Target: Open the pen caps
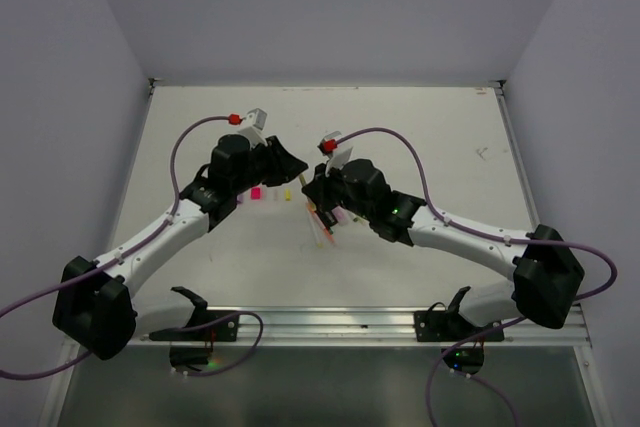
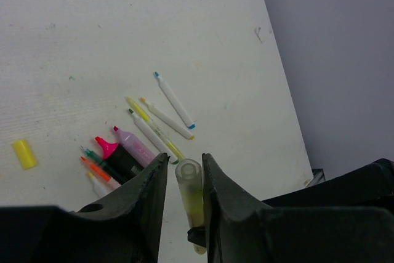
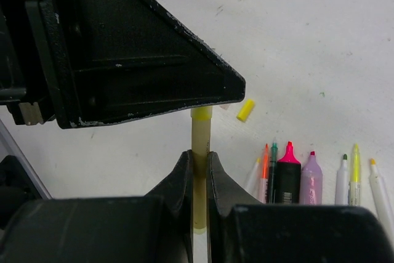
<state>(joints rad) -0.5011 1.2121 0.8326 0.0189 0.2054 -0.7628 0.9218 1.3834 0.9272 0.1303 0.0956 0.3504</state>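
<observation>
- Over the middle of the desk (image 1: 430, 137), I have both arms meeting tip to tip, with the loose pens lying just to the near side of them.
- My right gripper (image 3: 199, 153) is clamped tight on a yellow pen (image 3: 201, 132). The pen's capped end sticks out past the fingers.
- My left gripper (image 2: 184, 158) straddles that end, and the pen's translucent yellow cap (image 2: 189, 180) sits between its two fingers, which stand narrowly apart.
- One finger looks to be against the cap and I see a sliver of gap at the other. From these views I can't tell whether it truly has a grip.
- On the desk, the other pens lie in a loose fan with their tips bare. A lilac highlighter (image 2: 135, 146) lies right against a black-and-pink highlighter (image 2: 116, 157).
- Thin orange and green pens lie beside those two, and a white pen with blue ends (image 2: 174, 100) lies a little apart.
- A loose yellow cap (image 3: 245, 109) lies apart from the pens. From the top camera I see a pink cap (image 1: 256, 193) near it, beside my left wrist.
</observation>
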